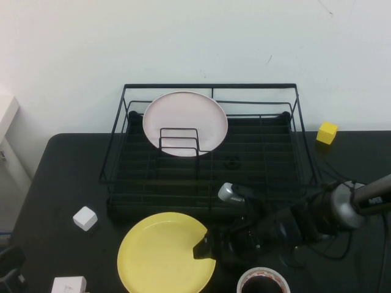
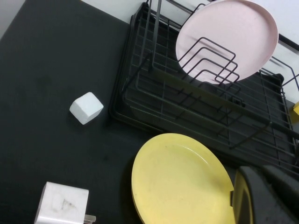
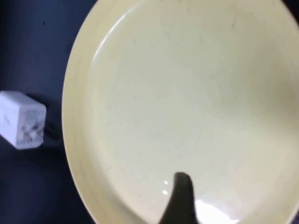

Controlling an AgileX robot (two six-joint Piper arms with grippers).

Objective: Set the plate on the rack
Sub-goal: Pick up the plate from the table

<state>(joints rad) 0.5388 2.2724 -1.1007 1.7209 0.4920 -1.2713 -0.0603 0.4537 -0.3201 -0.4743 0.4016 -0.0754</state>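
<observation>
Your right gripper was closing on the round yellow plate's rim on the black counter with its fingers, lift toward the black wire rack apparently next; your left gripper sat out of view, fingers' state untellable.

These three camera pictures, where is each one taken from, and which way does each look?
High view: raised on the robot's side, angled down at the large black wire rack and round yellow plate; the right arm's pincer reaches over the plate's rim.
Left wrist view: on the left arm, whose pincer is out of view, facing rack, plate and pale pink plate.
Right wrist view: on the right arm, close over the yellow plate; one dark fingertip shows.
All views share the yellow plate.
</observation>
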